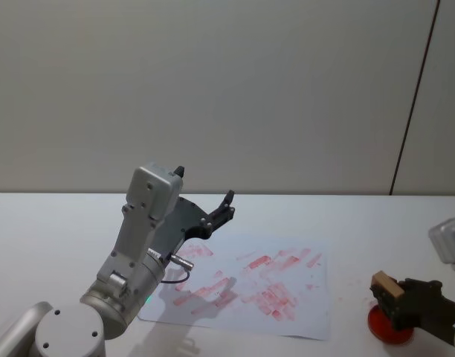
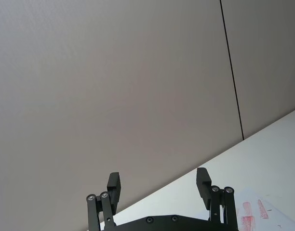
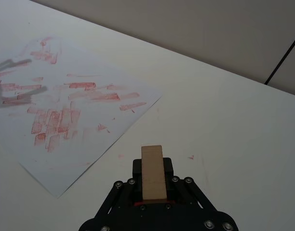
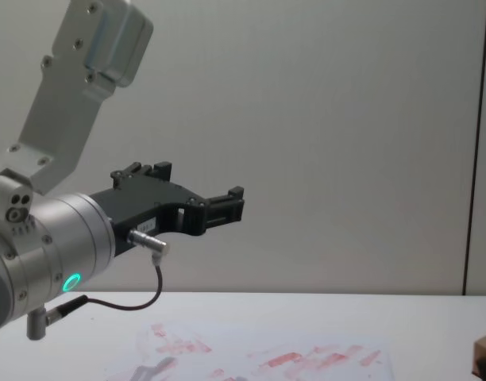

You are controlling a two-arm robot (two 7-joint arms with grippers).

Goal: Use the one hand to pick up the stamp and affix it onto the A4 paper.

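The stamp [image 1: 384,284], a small light-brown block, is held in my right gripper [image 1: 388,294], which is shut on it at the table's right side. It sits just above a red ink pad [image 1: 386,328], to the right of the A4 paper [image 1: 250,286]. In the right wrist view the stamp [image 3: 152,172] stands upright between the black fingers [image 3: 167,164] of the right gripper [image 3: 152,166]. The A4 paper [image 3: 75,110], covered in red prints, lies farther off. My left gripper [image 1: 205,187], on the arm with the green-lit ring, hangs open and raised over the paper's left part.
The white table [image 1: 56,223] runs back to a plain grey wall. The left arm's silver body [image 1: 138,253] rises at the near left. In the chest view the left gripper [image 4: 219,205] hangs high above the paper [image 4: 267,359].
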